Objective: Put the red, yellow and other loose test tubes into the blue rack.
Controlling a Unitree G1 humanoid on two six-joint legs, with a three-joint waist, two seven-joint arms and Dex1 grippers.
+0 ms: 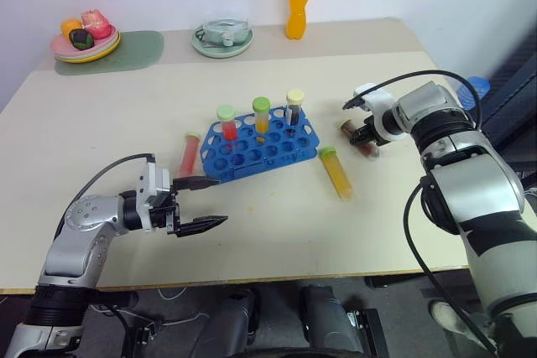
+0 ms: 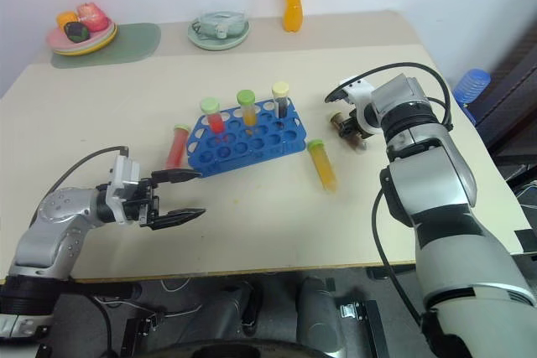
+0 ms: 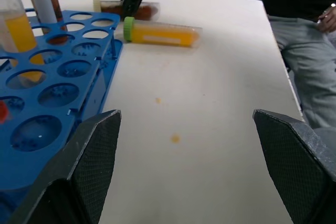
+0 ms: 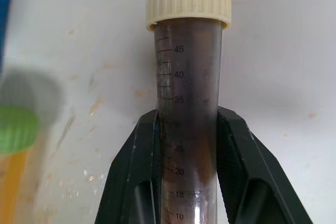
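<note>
The blue rack (image 1: 245, 168) stands mid-table with three capped tubes upright in its back row. A red test tube (image 1: 190, 153) lies just left of it, and a yellow one with a green cap (image 1: 336, 172) lies to its right. Past the yellow tube a brown tube with a cream cap (image 4: 187, 51) lies on the table, and my right gripper (image 1: 367, 137) is shut on its body. My left gripper (image 1: 223, 200) hangs open and empty near the table's front, short of the rack's left corner.
A plate of toy food (image 1: 84, 42) on a green mat, a green dish (image 1: 221, 40) and an orange bottle (image 1: 299, 6) line the far edge. A seated person's leg (image 3: 307, 56) is beyond the table's right side.
</note>
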